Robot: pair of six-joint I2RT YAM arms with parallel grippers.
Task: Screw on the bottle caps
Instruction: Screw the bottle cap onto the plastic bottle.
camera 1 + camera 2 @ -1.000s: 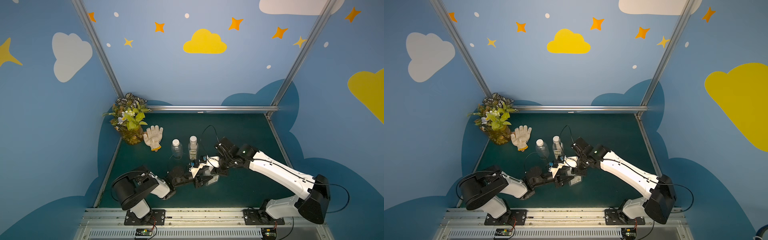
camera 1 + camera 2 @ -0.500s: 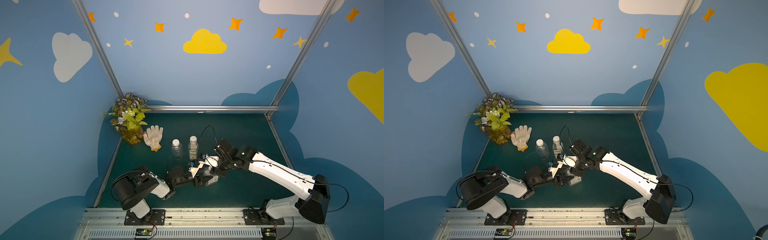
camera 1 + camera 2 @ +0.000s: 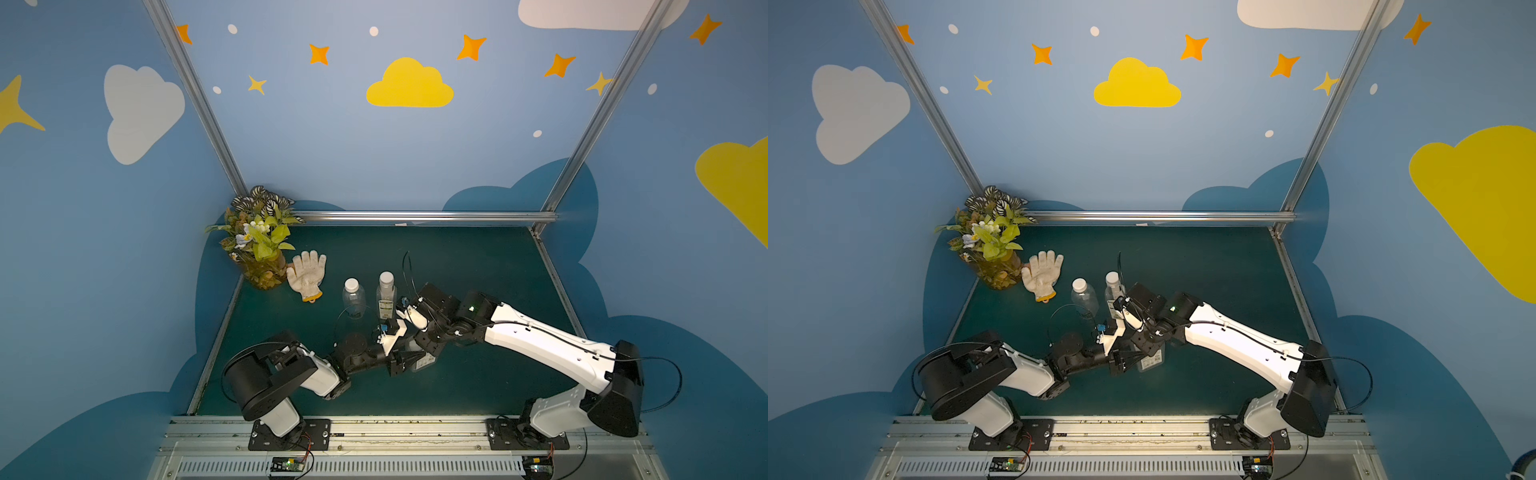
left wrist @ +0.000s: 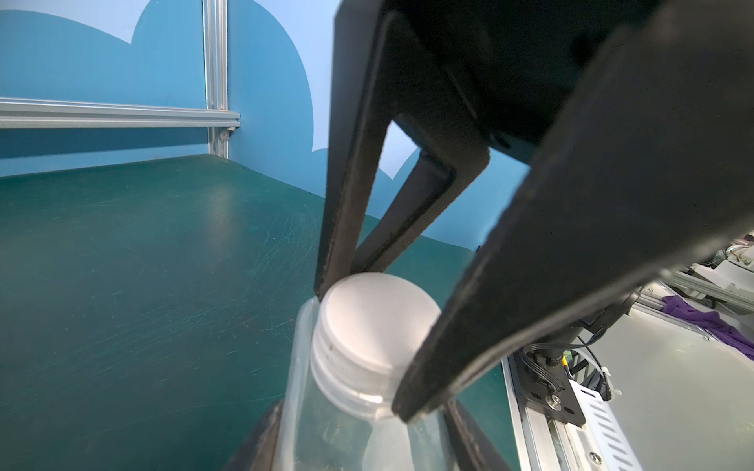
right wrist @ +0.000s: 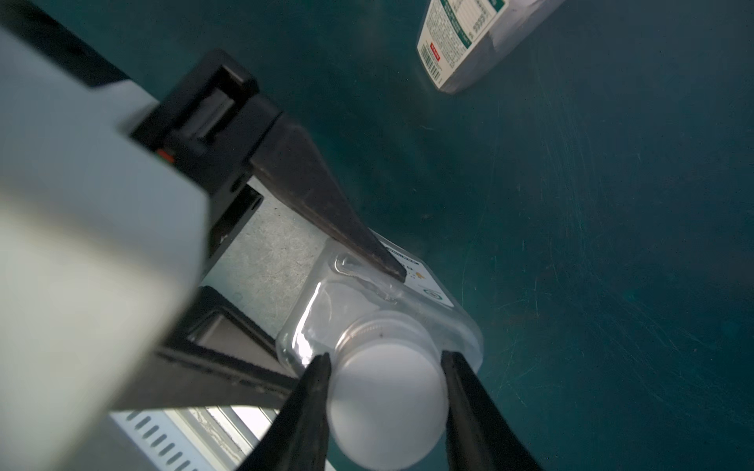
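My left gripper is shut on the wide flat-sided labelled bottle, holding it upright near the table's front middle; the bottle's label shows in both top views. A white bottle cap sits on its neck. My right gripper comes down from above and is shut on that cap, one finger on each side. Behind them stand a round plain bottle and a slim labelled bottle, each with a white cap on top.
A potted plant stands in the back left corner with a white work glove lying beside it. A metal rail runs along the table's front edge. Blue walls close in the back and both sides.
The right wrist has turned and shifted slightly left above the held bottle. The left arm and the bottle have stayed where they were.
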